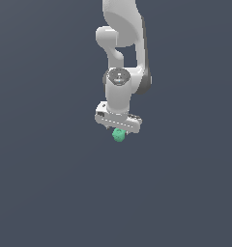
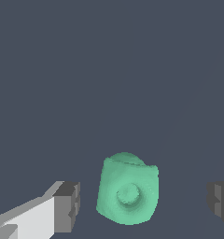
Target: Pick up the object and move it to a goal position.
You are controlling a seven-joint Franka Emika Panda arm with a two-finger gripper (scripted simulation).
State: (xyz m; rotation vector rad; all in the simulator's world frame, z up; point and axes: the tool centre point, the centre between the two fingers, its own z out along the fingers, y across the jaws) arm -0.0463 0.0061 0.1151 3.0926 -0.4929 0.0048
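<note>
my end effector [image 2: 142, 203] is released, fingers [image 2: 67, 207] straddling the mint-green lump [image 2: 128, 189] low in frame, apart from it, ready to clench.

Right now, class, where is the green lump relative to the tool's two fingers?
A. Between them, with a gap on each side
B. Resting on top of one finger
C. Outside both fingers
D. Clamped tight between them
A: in the wrist view the green lump sits between the open tool's fingers, touching neither.

A bare simulated workspace: a flat, featureless slate-grey ground [image 1: 40, 193] fills both views, with no furnishings.
</note>
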